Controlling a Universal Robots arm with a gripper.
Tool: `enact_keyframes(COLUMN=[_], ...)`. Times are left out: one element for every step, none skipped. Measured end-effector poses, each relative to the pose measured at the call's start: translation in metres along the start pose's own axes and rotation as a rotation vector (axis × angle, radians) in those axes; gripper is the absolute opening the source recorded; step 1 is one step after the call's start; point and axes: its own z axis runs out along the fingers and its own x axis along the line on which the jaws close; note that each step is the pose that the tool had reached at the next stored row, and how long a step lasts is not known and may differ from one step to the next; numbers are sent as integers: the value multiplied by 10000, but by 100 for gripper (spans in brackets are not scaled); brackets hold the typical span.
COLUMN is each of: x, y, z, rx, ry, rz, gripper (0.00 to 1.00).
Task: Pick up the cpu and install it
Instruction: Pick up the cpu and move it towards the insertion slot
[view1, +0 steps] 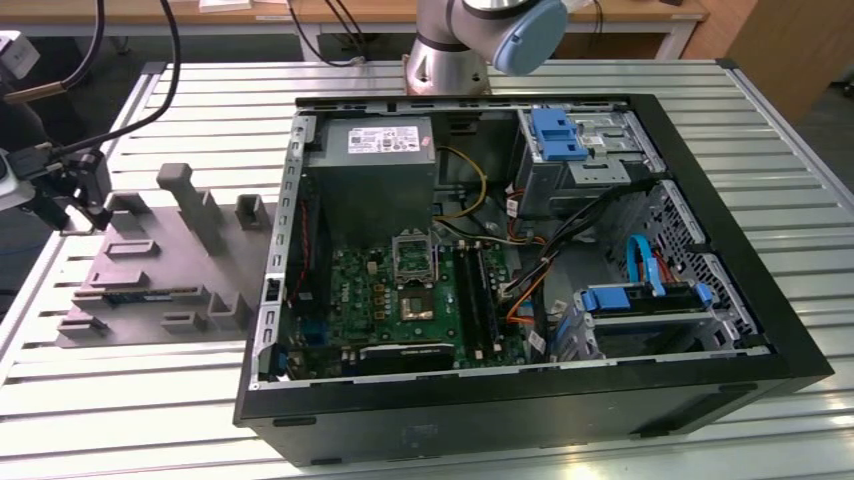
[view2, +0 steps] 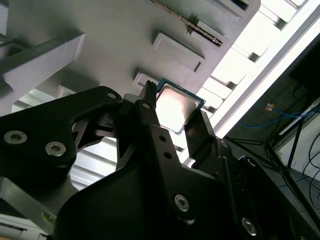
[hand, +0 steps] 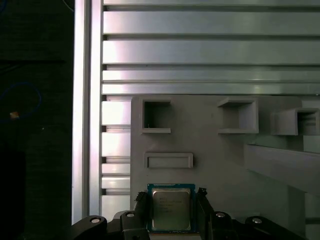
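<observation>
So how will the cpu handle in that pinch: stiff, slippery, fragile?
The cpu looks like a thin rigid plate, so probably stiff and light. Its smooth metal top and thin edges, pinched by the gripper, could let it slip or tilt.

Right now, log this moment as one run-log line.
phase: pick | gripper: shut on cpu | location: over grey tray | cpu lifted: yes | computer case: apart, cpu not installed

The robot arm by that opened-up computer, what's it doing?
The arm's hand is over the grey tray, at the exterior view's left of the open computer case. Its two fingers are closed on the cpu. The cpu has left the tray; it is not yet in the case.
</observation>
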Motion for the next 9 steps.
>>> enact_keyframes(x=[0,0,0,0,0,0,0,0,0], y=[0,0,0,0,0,1,1,1,1], z=[-3,-5,-6,-8,-11,-14,-16,-19,-22], rx=[1,1,1,2,2,2,1,1,1], ry=[2,2,3,3,4,4,2,2,2], rz=[0,0,0,0,0,0,0,1,0], gripper=[47,47,47,47,47,47,47,47,47])
